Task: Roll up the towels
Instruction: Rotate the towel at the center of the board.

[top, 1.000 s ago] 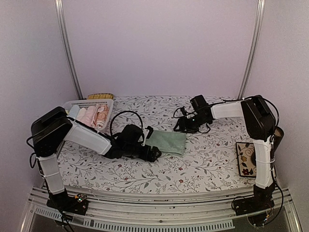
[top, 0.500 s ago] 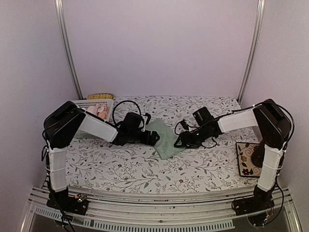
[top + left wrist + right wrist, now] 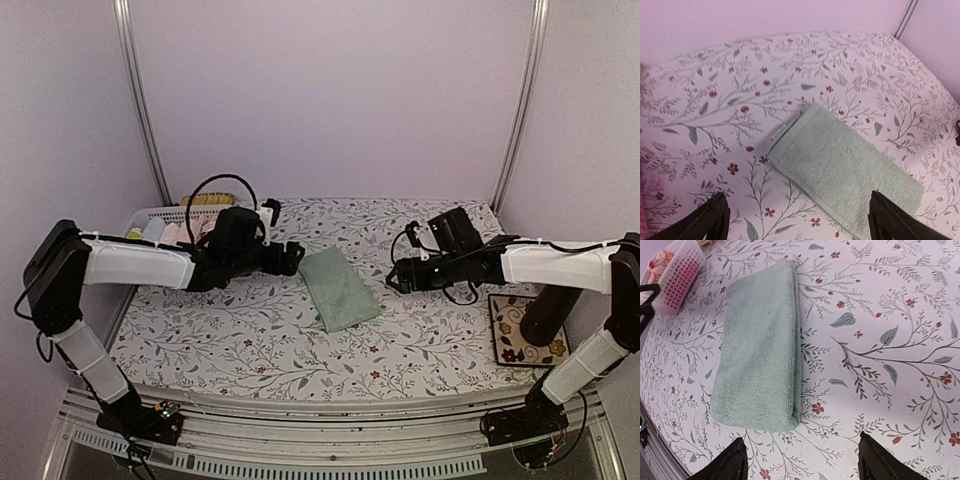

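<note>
The pale mint green towel [image 3: 340, 288] lies folded flat in a long strip on the flowered table, and it also shows in the left wrist view [image 3: 845, 162] and right wrist view [image 3: 760, 347]. My left gripper [image 3: 292, 258] hovers just off its far left end, open and holding nothing. To the towel's right, a short gap away, my right gripper [image 3: 396, 276] is open and bare too. An orange-salmon towel [image 3: 185, 233] sits in the white basket [image 3: 150, 214], partly behind my left arm. Wide-spread fingertips [image 3: 710, 220] [image 3: 732, 462] frame the bottom of both wrist views.
The white lattice basket [image 3: 677, 280] stands at the back left of the table. A brush [image 3: 208, 199] lies behind it. A patterned tile [image 3: 515, 330] rests near the right edge under my right arm. Pale walls close in the back and both sides.
Both grippers have drawn back from the green towel, the left toward the basket, the right to the right. The towel now lies alone, turned more lengthwise. The right jaws have widened.
</note>
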Tool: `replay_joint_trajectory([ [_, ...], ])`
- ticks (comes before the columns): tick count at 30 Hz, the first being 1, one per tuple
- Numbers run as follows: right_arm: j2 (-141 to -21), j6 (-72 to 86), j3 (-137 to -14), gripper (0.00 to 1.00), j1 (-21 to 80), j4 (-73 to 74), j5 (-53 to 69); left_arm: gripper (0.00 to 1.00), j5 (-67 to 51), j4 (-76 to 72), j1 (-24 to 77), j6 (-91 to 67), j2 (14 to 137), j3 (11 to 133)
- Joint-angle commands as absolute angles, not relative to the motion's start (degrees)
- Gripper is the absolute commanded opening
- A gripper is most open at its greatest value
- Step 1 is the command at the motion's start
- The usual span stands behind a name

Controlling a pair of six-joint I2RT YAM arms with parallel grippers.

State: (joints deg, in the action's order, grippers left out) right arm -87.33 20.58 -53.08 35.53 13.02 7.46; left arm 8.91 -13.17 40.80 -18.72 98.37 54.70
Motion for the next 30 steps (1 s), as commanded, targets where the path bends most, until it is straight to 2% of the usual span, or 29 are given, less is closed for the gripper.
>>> replay_joint_trajectory([
  [1,-82.17,16.07,-54.59,0.82,35.42,15.48,-4.58,0.97,17.08,-11.48,43.05,-11.32,86.96,54.23],
  [3,-80.61,14.89,-54.02,0.93,35.46,14.11,-7.14,0.97,18.41,-10.98,43.04,-10.79,83.08,53.33],
  [5,-79.37,15.17,-53.31,0.99,35.42,12.69,-8.44,0.97,18.77,-13.37,42.97,-9.31,80.22,51.6],
  [10,-75.11,16.47,-47.9,0.99,35.42,6.43,-8.25,0.97,14.42,-21.66,45.3,2.36,80.22,46.69],
  [14,-71.21,16.02,-44.87,0.99,35.43,4.49,-10.58,0.97,10.86,-31.97,49.51,14.87,85.54,41.17],
  [18,-66.28,16.02,-42.09,0.99,35.42,1.96,-11.97,0.97,15.86,-32.72,54.61,25.72,94.14,42.71],
  [21,-65.08,15.89,-41.47,0.99,35.42,1.65,-12.52,0.97,19.49,-39.14,58.19,32.09,97.68,40.72],
  [25,-65.3,16.31,-41.3,0.99,35.42,1.49,-11.34,0.91,16.65,-43.4,61.63,40.3,101.73,38.83],
  [30,-65.14,16.65,-41.22,0.99,35.42,1.47,-10.7,0.83,17.68,-36.32,64.13,44.77,108.44,44.58],
])
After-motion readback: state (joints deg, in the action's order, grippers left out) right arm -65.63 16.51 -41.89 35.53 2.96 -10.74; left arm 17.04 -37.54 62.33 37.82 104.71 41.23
